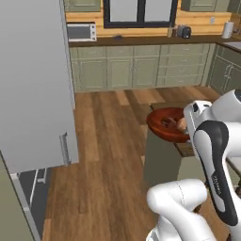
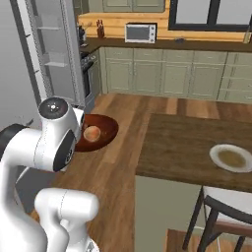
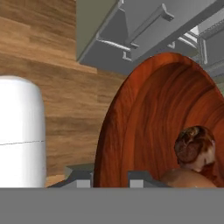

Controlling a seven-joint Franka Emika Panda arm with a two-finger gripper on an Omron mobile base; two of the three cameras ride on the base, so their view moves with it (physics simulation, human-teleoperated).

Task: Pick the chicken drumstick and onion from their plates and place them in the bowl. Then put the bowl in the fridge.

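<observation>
The reddish-brown bowl (image 1: 165, 123) hangs in the air over the wooden floor, held by its rim. My gripper (image 3: 109, 179) is shut on that rim, one fingertip on each side of the bowl (image 3: 144, 131). Inside lie the round orange-brown onion (image 2: 91, 133) and the knobbly brown chicken drumstick (image 3: 193, 148), touching each other. The fridge (image 2: 51, 54) stands to the left with pale shelves showing, and its grey door (image 1: 33, 84) is swung open. One white plate (image 2: 215, 153) rests on the dark table. My white arm hides one end of the bowl in both base views.
The dark wooden table (image 2: 187, 142) lies to the right, a chair (image 2: 221, 204) at its near edge. Green cabinets (image 1: 141, 68) and a counter with a microwave (image 2: 140, 33) line the far wall. A stove (image 2: 91, 66) stands beside the fridge. Open floor (image 1: 108, 155) lies ahead.
</observation>
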